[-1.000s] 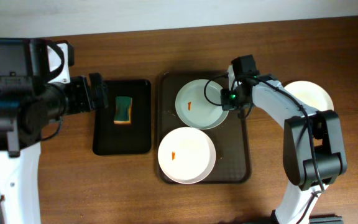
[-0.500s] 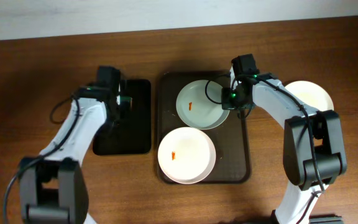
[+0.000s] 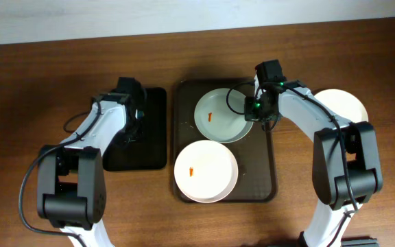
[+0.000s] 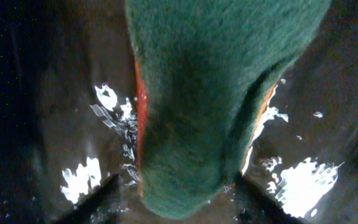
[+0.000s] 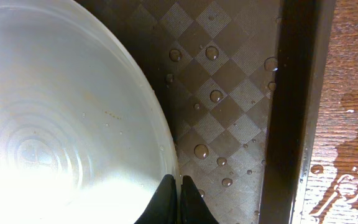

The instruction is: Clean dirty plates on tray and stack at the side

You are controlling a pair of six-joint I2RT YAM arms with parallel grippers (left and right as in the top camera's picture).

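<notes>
Front plate [image 3: 206, 171]: white, orange smear at centre, on the near half of the brown tray [image 3: 267, 171].
Rear plate [image 3: 221, 115]: greenish, smeared, on the tray's far half.
Right tool [image 5: 177, 196]: pressed together on the rear plate's right rim; water beads on the tray beside it.
Left tool [image 3: 134, 115]: over the black tray [image 3: 149, 147], astride a green-and-orange sponge [image 4: 216, 93]; grip cannot be told.
Third plate [image 3: 341, 104]: on the desk [image 3: 33, 82], right of the tray.

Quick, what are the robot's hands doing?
Left gripper: open, fingers either side of the green sponge.
Right gripper: closed on the far plate, at its rim.
</notes>
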